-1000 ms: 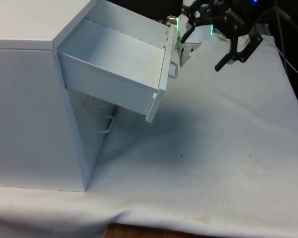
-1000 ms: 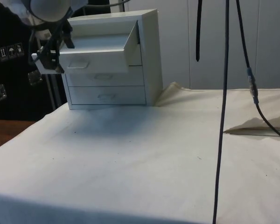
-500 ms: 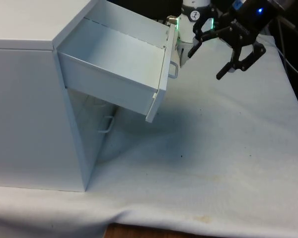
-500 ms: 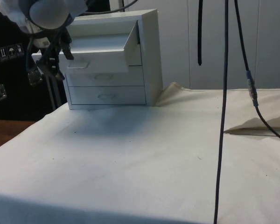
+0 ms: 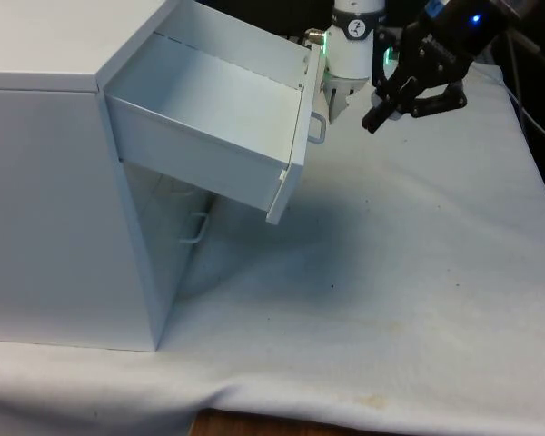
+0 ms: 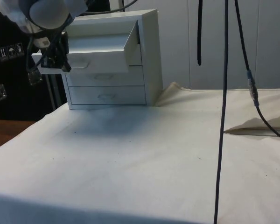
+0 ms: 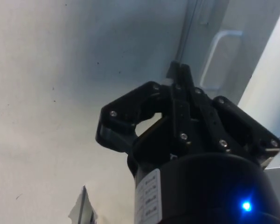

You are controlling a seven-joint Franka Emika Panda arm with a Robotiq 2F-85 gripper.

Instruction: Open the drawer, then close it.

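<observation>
The white chest of drawers (image 5: 45,182) stands at the front view's left, with its top drawer (image 5: 209,127) pulled far out and nothing inside it. The drawer's front panel carries a small handle (image 5: 318,127). My black gripper (image 5: 374,121) hangs in the air just to the front view's right of that handle, apart from it, fingers shut on nothing. In the side view the open drawer (image 6: 100,53) juts out towards my gripper (image 6: 65,68), which sits level with its front. The wrist view has the shut gripper (image 7: 179,70) pointing near a drawer handle (image 7: 218,51).
Two shut lower drawers (image 6: 105,95) sit under the open one. Black cables (image 6: 222,93) hang down in the side view. A fold of cloth (image 6: 256,126) lies at the side view's right. The table's near edge (image 5: 254,413) runs along the front.
The fingers have gone from wide open to shut. The gripper has moved down a little. The drawer has not moved.
</observation>
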